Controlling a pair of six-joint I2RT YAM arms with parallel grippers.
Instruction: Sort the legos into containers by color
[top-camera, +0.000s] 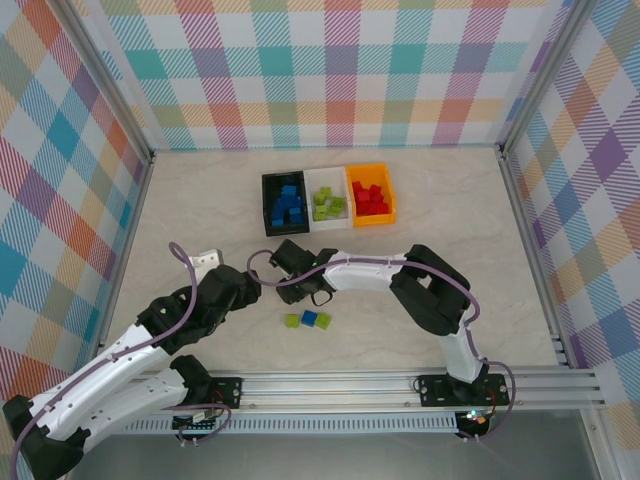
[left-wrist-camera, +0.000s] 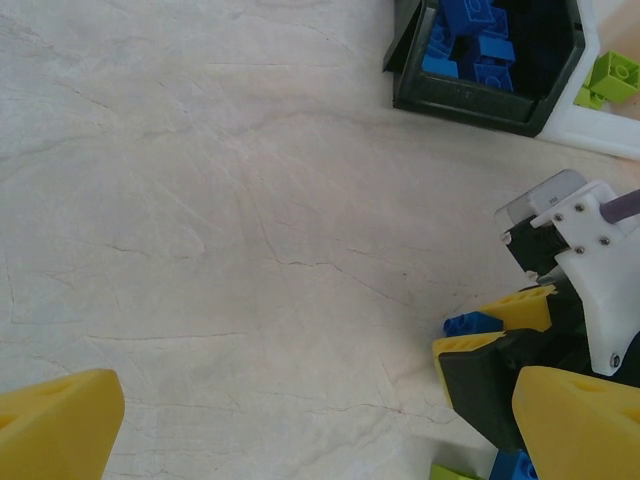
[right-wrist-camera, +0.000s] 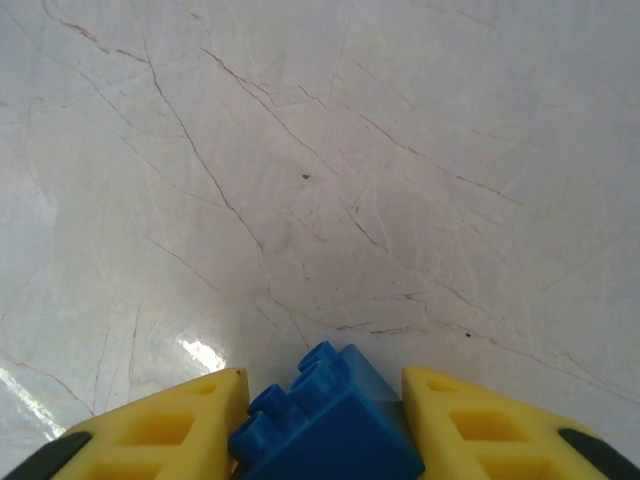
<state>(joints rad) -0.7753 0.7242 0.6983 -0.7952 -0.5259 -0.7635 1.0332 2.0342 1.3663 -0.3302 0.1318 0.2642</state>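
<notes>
Right wrist: end effector (right-wrist-camera: 325, 395) grips blue lego (right-wrist-camera: 322, 435); open table (right-wrist-camera: 300, 150) beyond.

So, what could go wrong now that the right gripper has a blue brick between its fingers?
The right gripper pinches the blue brick only near its tips, so it may slip in the lift. The left gripper hangs open close beside it, so the arms could bump. The black bin stands right against the white bin; a late release could drop blue among green.
</notes>
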